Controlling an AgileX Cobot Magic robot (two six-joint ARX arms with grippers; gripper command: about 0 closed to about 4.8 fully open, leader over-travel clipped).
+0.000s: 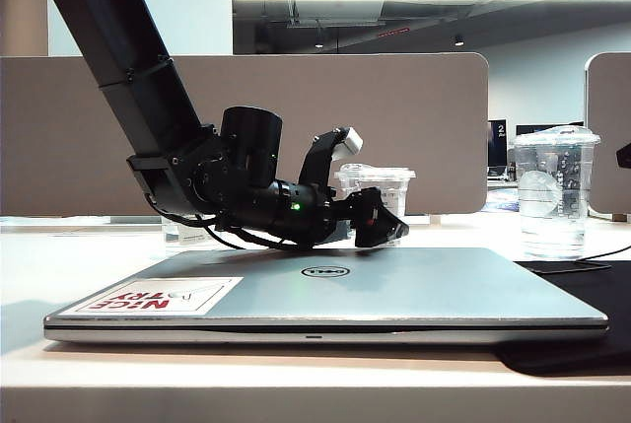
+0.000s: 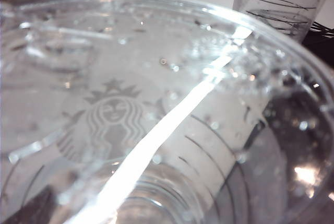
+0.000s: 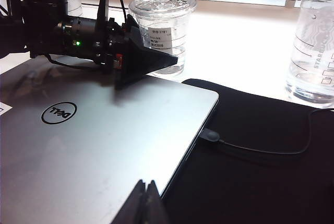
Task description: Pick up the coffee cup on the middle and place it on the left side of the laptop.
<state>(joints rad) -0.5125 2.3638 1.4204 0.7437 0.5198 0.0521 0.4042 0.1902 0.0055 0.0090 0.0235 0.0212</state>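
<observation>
The reach-to-grasp step is judged in hand. At centre frame, the left gripper point(image 1: 386, 224) is seen with jaws open, against the coffee cup point(image 1: 375, 186) behind the laptop point(image 1: 394, 290); closing comes next. At bottom of its view, the right gripper point(image 3: 146, 203) is closed. The cup's straight label shows only there.

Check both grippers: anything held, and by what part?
Nothing held. Left gripper is open, reaching over the laptop at the side of the coffee cup, not yet closed. Right gripper is shut, empty.
</observation>
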